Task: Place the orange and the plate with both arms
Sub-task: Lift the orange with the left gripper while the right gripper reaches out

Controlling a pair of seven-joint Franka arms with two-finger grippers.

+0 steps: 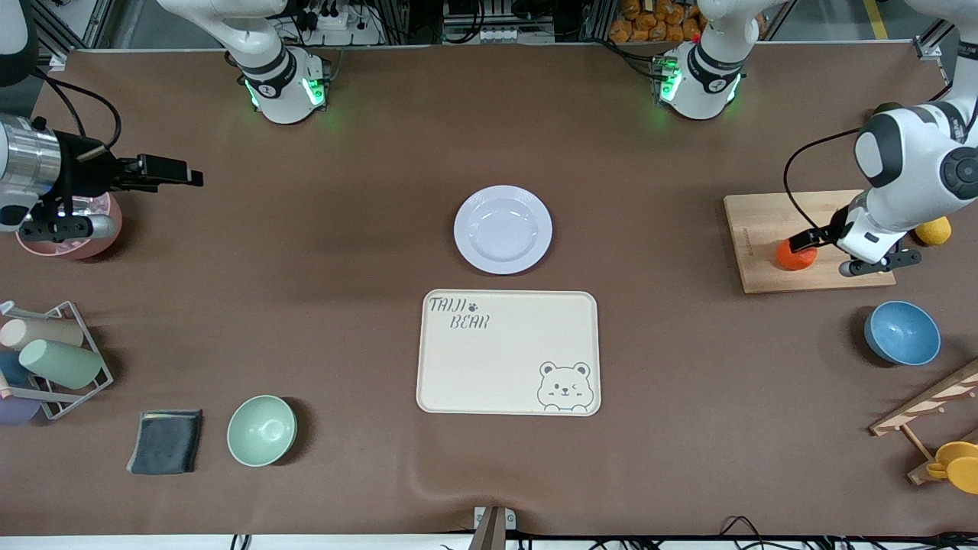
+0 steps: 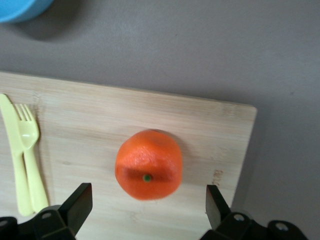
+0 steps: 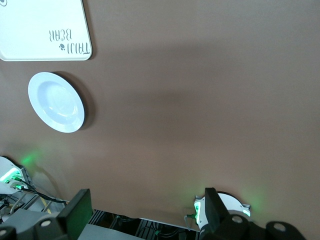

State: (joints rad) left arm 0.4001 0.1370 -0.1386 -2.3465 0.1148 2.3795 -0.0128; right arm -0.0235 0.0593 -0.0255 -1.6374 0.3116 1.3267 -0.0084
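With its fingers spread wide, the left hand (image 2: 145,210) hangs over the small round orange (image 2: 148,164) on the wooden cutting board (image 2: 100,125), which may roll away if pinched off-centre, while the open right hand (image 3: 145,215) waits above the brown tabletop (image 1: 306,290), well apart from the round pale lavender plate (image 1: 503,229).

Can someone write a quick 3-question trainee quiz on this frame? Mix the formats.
1. True or false: the orange already lies on the plate.
2. Multiple choice: the left gripper is over A) the blue bowl B) the wooden board C) the bear tray.
3. Fill in: the plate lies ____ from the front camera than the bear tray.

Key:
1. False; it rests on the wooden board below the left gripper's open fingers.
2. B.
3. Farther. The right gripper waits open at its own end of the table.
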